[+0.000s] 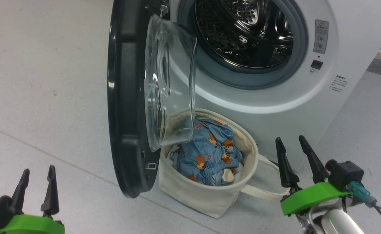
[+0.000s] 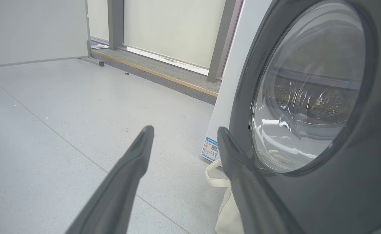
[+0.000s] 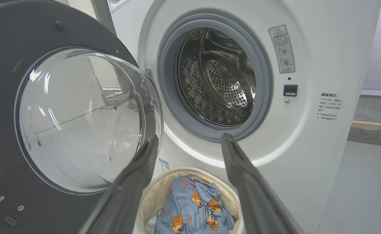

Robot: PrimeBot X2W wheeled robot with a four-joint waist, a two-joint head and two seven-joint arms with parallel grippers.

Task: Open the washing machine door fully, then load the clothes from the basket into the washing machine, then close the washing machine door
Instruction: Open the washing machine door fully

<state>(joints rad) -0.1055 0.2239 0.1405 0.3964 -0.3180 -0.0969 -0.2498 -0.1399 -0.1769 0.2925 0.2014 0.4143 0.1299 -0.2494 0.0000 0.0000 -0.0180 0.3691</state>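
Nearest, low at either side, the left gripper point(image 1: 38, 169) and right gripper point(image 1: 289, 138) hovered empty, each with its fingers spread apart and pointing up toward the machine. Between them, closer to the right one, the basket point(image 1: 193, 191) stood upright on the floor point(image 1: 47, 97), mouth up, with a loop handle trailing toward the right gripper. The clothes point(image 1: 206, 149) lay bunched inside it. Just left of the basket, the door point(image 1: 125, 97) stood open and edge-on, its glass bowl bulging rightward over the basket's rim. Behind them, the washing machine point(image 1: 275, 97) faced the robot, with its steel drum point(image 1: 242, 32) open to view.
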